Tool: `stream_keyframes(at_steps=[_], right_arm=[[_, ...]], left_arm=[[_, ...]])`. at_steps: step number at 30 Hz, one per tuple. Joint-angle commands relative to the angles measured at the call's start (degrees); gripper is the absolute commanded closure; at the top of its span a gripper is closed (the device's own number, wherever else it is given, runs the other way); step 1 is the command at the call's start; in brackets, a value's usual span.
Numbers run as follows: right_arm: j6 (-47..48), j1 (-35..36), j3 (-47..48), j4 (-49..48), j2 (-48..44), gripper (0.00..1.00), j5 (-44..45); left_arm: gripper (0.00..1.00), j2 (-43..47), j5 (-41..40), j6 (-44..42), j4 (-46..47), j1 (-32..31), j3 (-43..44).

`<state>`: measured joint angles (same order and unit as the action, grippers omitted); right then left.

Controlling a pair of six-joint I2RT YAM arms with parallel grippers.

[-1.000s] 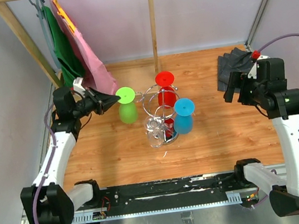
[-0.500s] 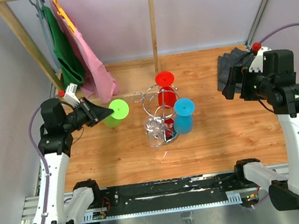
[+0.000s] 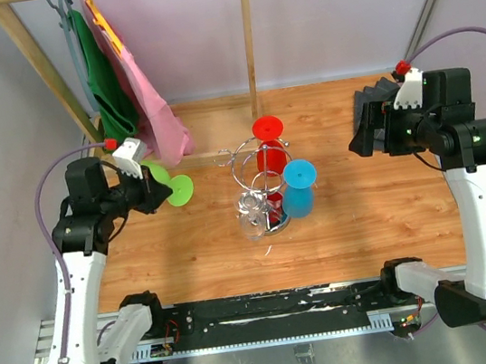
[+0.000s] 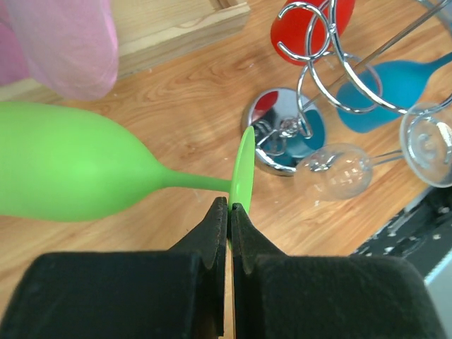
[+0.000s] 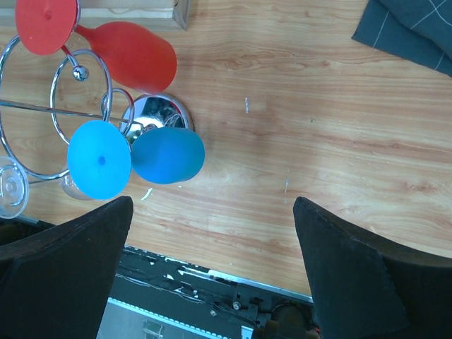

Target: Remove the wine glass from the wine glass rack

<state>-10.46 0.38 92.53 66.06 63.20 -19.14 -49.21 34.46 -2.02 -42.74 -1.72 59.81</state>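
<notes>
My left gripper (image 3: 161,193) is shut on the round foot of a green wine glass (image 3: 178,190), held off the rack at the left; in the left wrist view the green glass (image 4: 78,169) lies sideways with its foot pinched between my fingers (image 4: 212,233). The chrome wire rack (image 3: 260,184) stands mid-table with a red glass (image 3: 269,146), a blue glass (image 3: 298,187) and clear glasses (image 3: 251,222) hanging on it. My right gripper (image 3: 369,136) is open and empty, high at the right; its view shows the rack's base (image 5: 157,113).
A tall wooden clothes rail (image 3: 247,39) with green and pink garments (image 3: 132,84) stands at the back left, close behind the green glass. A dark folded cloth (image 3: 378,102) lies at the back right. The arm bases and a black rail (image 3: 262,312) line the near edge.
My left gripper has carried the green glass leftward and away from the rack, tipping it more sideways. My right arm has risen slightly and shifted a little.
</notes>
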Motion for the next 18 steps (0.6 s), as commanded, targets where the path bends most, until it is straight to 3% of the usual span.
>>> stream_keyframes(at_steps=[1,9,18], right_arm=[[1.1,1.3,1.5,0.1,-0.4,0.01,-1.9],[1.9,1.9,5.7,1.7,2.0,0.01,-3.7],[2.0,2.5,6.8,2.1,2.8,0.02,-4.0]], left_arm=[[1.0,-0.6,-7.1,-11.4,-1.5,-3.5,3.8],[1.0,0.6,-17.3,-26.6,-2.8,-12.0,1.5],[1.0,6.7,-31.0,-50.3,2.0,-17.2,-10.8]])
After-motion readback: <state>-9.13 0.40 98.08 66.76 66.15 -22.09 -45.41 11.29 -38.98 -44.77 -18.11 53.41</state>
